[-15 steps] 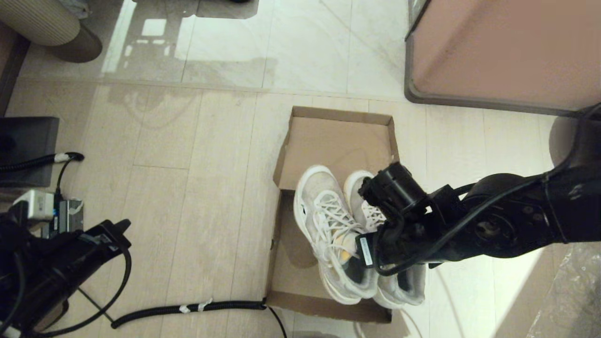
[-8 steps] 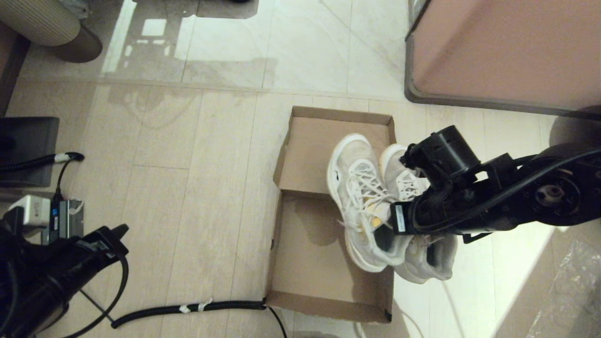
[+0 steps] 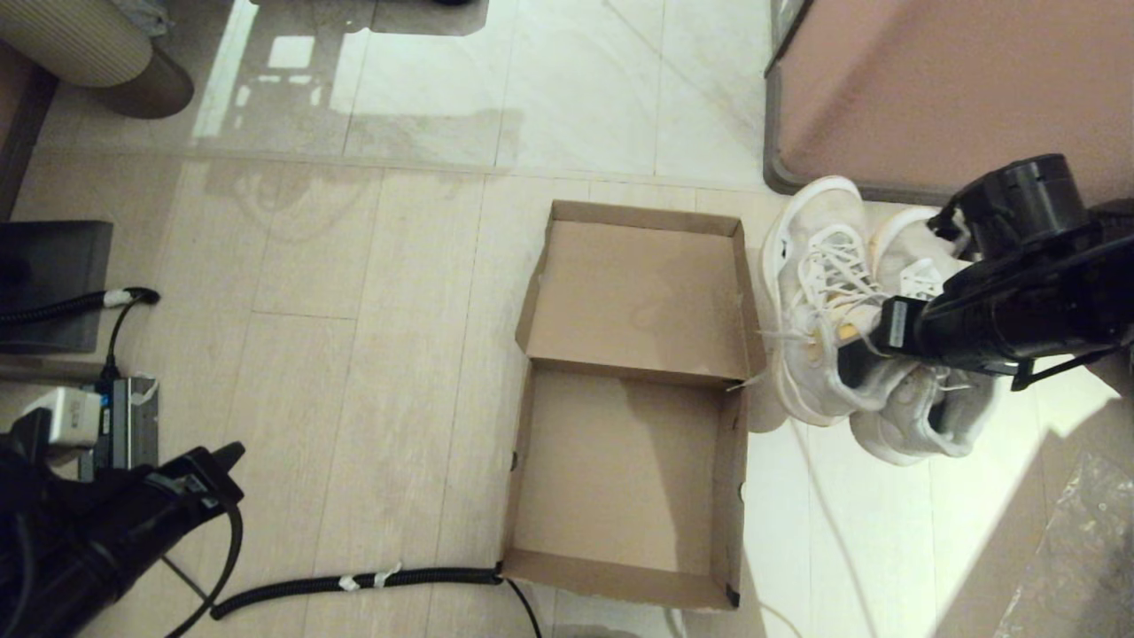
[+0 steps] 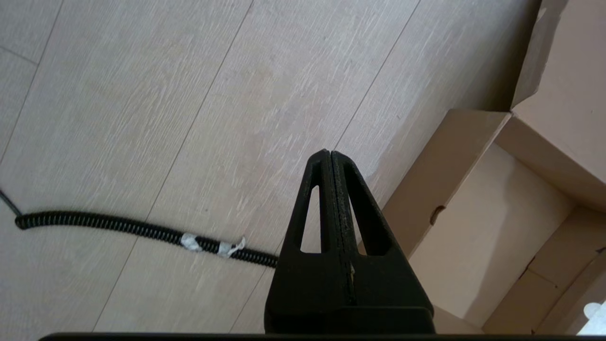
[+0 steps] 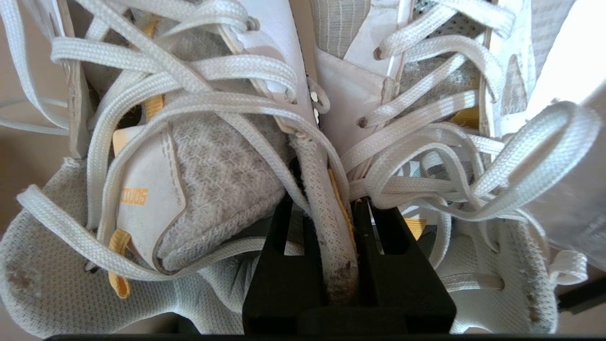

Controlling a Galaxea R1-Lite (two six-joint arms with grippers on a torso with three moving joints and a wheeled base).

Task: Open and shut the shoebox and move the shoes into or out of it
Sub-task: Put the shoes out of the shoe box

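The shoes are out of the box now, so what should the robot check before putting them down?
1. Right gripper grips both shoes by their inner collars: ok.
2. Shoes clear of the shoebox: ok.
3. Floor below the shoes bare: cannot tell.
4. Gap to the furniture block: cannot tell, toes look close.
5. Loose lace trails over the shoebox wall: not ok.
6. Left gripper parked away, jaws shut: ok.

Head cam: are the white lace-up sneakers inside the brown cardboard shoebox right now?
No: the white lace-up sneakers hang from the right gripper beyond the right wall of the open brown cardboard shoebox.
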